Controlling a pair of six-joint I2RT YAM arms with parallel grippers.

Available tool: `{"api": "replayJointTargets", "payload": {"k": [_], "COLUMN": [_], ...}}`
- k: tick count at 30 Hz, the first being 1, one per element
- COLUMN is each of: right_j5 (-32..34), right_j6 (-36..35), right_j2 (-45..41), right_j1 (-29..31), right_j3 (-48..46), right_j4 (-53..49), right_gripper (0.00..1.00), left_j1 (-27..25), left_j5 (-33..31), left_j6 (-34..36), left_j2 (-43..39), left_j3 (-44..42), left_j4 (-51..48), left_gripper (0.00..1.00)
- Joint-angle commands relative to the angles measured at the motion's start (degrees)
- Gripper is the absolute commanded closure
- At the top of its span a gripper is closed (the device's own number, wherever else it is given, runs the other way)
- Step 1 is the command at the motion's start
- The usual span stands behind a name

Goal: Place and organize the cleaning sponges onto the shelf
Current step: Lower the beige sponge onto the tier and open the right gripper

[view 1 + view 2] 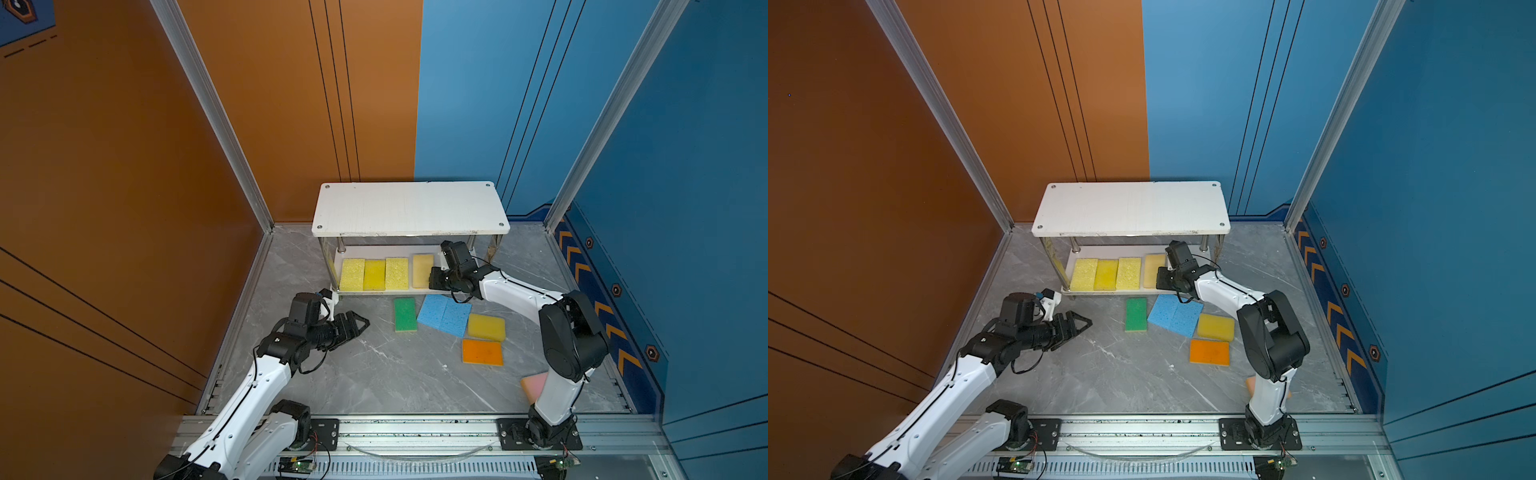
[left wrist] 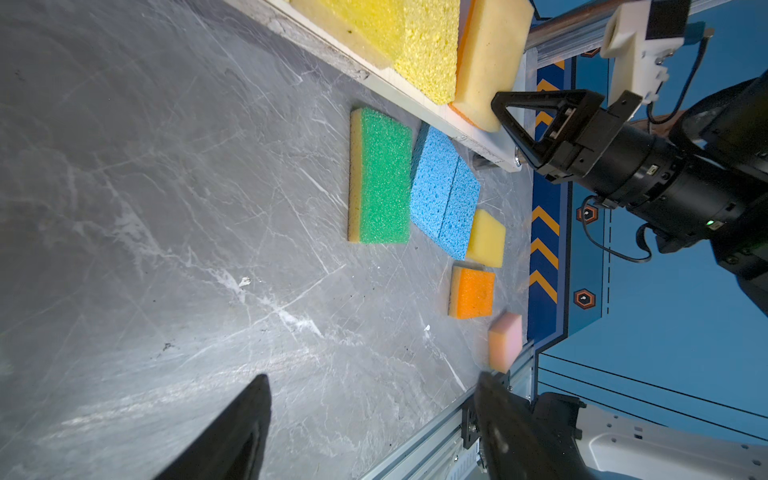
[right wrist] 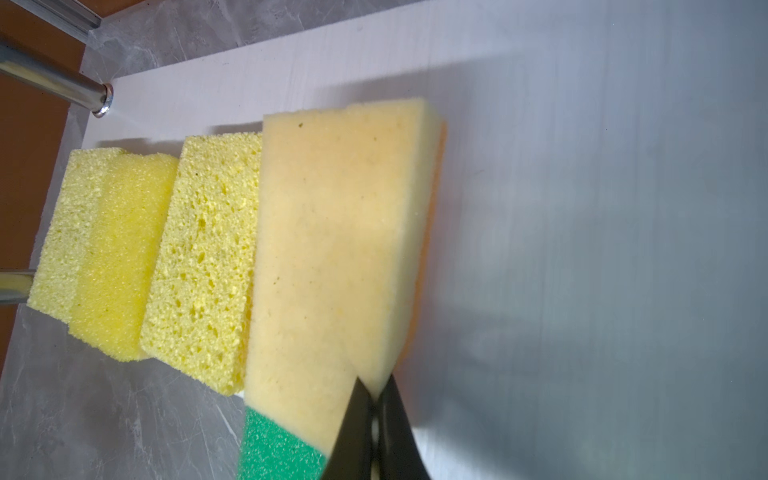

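Behind the right arm (image 1: 557, 388), pink sponge (image 1: 533, 384) half-hidden.

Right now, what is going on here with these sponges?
The right end effector, jaws nearly closed, is at the beige sponge on the lower board of the shelf, beside three yellow sponges. The left end effector hangs open and empty over the floor. Green, blue, yellow, orange and pink sponges lie loose there.

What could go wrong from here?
1. The right claw, jaws nearly together, sits at the near end of the beige sponge, by the front edge of the shelf; pulling back may drag it off.
2. The two blue sponges touch; lifting one may shift its neighbour.
3. The pink sponge lies close by the right arm, awkward to reach.
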Motion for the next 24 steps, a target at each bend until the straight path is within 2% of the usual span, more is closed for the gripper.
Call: {"api": "replayJointTargets", "payload": {"k": [1,3,6,9,24], "right_j5": [-1.77,-1.78,-1.47,-1.31,-2.75], "right_j6": [0.36,0.47,0.6,0.49,1.47], "right_j2": [0.76,0.82,0.71,0.38,5.13], "right_j1": [-0.32,-0.43,-0.59,-0.77,-0.87], "right_j3": [1.34,1.29,1.22,1.1,4.88], "right_j4": [0.37,0.38,0.2,0.2,3.71], "right_gripper": [0.87,0.79,0.57,0.48,0.42], "left_j1": [0.49,0.64,0.58,0.56,-3.55], "left_j5": [1.47,1.56,1.66,1.64,-1.19], "left_j6": [1.64,1.71,1.73,1.81,1.64], "left_j2": [-0.05,0.1,0.43,0.61,2.94], "left_j3": [-0.99,-0.99,-1.03,-0.96,-0.95], "left_j4": [-0.99,-1.0,-1.05,-0.98,-0.2], "left_gripper": [0.22,0.22,0.22,0.22,0.22]}}
